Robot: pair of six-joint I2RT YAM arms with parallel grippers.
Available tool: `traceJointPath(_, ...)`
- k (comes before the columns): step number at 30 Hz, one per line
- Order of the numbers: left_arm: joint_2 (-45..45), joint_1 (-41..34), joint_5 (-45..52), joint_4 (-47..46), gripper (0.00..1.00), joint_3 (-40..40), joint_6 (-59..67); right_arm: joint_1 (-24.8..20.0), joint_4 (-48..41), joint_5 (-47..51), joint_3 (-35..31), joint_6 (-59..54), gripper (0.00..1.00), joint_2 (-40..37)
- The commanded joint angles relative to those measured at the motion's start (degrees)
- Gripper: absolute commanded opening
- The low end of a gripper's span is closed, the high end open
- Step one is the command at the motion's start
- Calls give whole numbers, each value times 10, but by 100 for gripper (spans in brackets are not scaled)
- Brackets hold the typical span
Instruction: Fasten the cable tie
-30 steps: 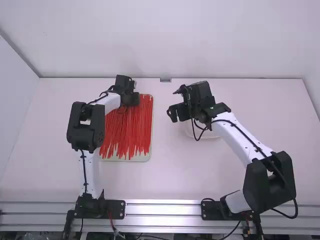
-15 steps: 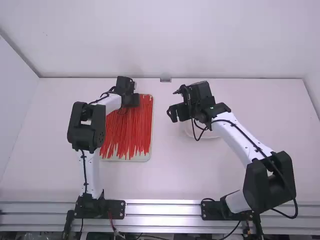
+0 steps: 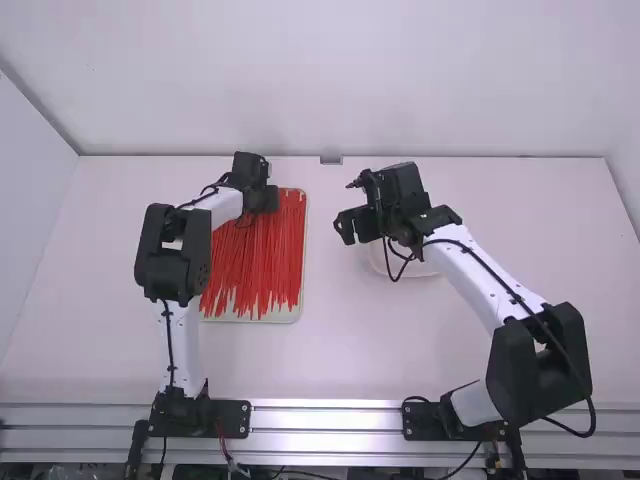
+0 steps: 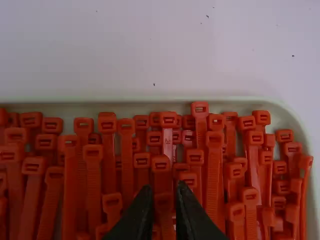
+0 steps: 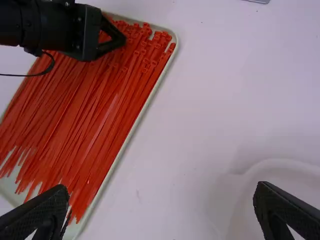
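Table: white, both arms reaching away over it.
Tray: pale, with rounded corners, left of the middle, lying flat on the table.
Ties: red, a thick pile filling the tray. Straps ran roughly lengthwise, with the heads bunched at the far end.
Tub: pale and see-through, on the table right of the tray and well apart from it.
Right gripper: spread wide and holding nothing. It hung above bare table between the tray and the tub, just off the tub's far-left side in the high view.
Left gripper: down at the tray's far end, tips in the pile just behind the row of heads. It was closed down to about one strap's width.
Tie: one red strap filled the narrow gap between the left tips. It was not yet pinched, still lying in the pile among the others and not lifted.
Gap between grippers: well apart, the left over the tray's far end and the right off the tray's right side.
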Motion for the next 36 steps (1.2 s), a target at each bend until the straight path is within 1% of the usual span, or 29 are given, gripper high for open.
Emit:
traceJointPath(1, 7, -2, -3, -1, 14, -3, 3, -1, -1, -1, 16, -1, 98, 5)
traceJointPath(6, 7, -1, 1, 0, 13, -3, 3, -1, -1, -1, 16, -1, 99, 5)
traceJointPath(23, 7, -10, -2, 2, 17, -3, 3, -1, -1, -1, 16, -3, 99, 5)
traceJointPath(36, 7, -10, -12, -3, 14, -3, 7, -1, -1, -1, 16, -2, 99, 5)
